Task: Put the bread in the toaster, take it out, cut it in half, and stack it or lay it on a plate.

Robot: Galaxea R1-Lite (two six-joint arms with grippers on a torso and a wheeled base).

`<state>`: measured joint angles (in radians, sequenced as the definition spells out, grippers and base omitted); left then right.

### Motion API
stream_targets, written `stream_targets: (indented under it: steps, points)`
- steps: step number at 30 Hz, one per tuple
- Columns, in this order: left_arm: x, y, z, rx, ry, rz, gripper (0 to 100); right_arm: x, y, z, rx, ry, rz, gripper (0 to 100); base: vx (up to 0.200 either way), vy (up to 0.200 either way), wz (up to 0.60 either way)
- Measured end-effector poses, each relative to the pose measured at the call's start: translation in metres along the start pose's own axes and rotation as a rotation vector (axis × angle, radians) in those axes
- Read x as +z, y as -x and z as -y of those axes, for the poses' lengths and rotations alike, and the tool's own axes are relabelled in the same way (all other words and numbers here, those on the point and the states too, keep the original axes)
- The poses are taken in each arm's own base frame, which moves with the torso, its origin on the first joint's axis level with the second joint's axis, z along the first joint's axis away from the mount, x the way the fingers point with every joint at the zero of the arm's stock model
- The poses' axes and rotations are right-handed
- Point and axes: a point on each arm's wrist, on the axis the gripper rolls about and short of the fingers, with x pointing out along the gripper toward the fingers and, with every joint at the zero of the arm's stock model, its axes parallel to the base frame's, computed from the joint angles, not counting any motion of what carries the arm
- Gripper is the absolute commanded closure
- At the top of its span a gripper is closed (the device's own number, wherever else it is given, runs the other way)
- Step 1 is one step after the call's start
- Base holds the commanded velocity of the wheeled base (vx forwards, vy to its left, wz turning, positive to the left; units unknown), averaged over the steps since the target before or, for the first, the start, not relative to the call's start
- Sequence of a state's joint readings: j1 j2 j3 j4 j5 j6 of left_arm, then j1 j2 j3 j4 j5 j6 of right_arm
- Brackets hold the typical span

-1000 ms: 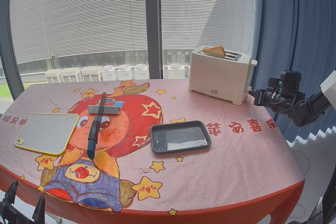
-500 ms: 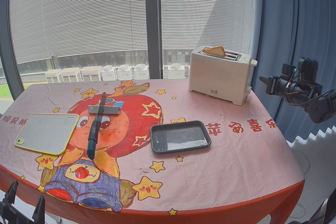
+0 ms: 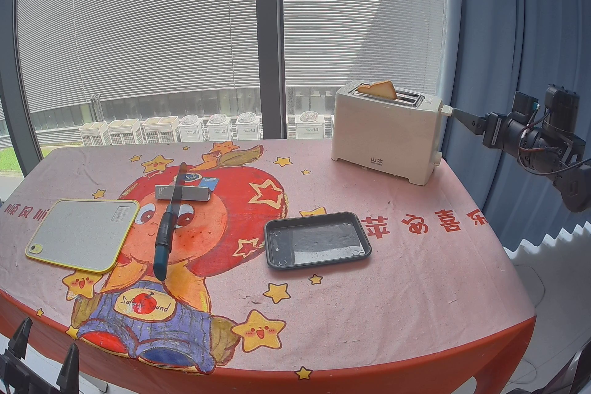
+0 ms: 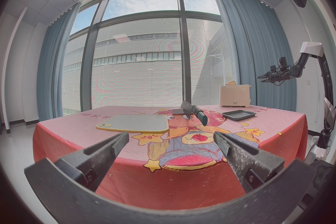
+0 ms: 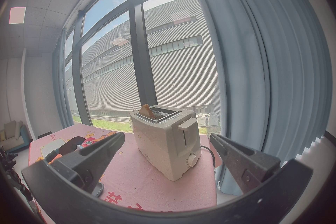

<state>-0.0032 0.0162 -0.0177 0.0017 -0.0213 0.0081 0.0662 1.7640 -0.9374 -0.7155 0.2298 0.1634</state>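
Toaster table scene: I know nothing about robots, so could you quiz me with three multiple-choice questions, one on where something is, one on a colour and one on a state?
1. Where is the bread?
A) on the floor
B) poking out of the toaster
C) on the windowsill

2. What colour is the tray?
A) white
B) yellow
C) black

3. How is the right gripper?
A) open and empty
B) shut on the bread
C) shut on a knife

Answers:
1 B, the bread sticks up from a slot in the toaster's top.
2 C, its rim and floor are black.
3 A, the right wrist view shows it spread wide with nothing held.
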Motion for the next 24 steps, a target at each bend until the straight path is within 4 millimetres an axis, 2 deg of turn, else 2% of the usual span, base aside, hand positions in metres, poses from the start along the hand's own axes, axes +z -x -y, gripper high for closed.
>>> stream_targets:
  steps: [9,18,24]
  points:
    - [0.0,0.0,0.0,0.001,0.004,0.0,0,0.0019,0.0021,-0.0005,0.0,0.001,0.006,0,0.0,0.0,0.0]
    - [0.0,0.0,0.0,0.002,0.004,0.0,0,-0.0012,0.0022,-0.0029,0.007,-0.001,-0.004,0,0.0,0.2,0.0]
    - [0.0,0.0,0.0,0.0,0.0,0.0,0,-0.0041,0.0036,-0.0053,0.013,0.0,-0.014,0,0.0,0.0,0.0]
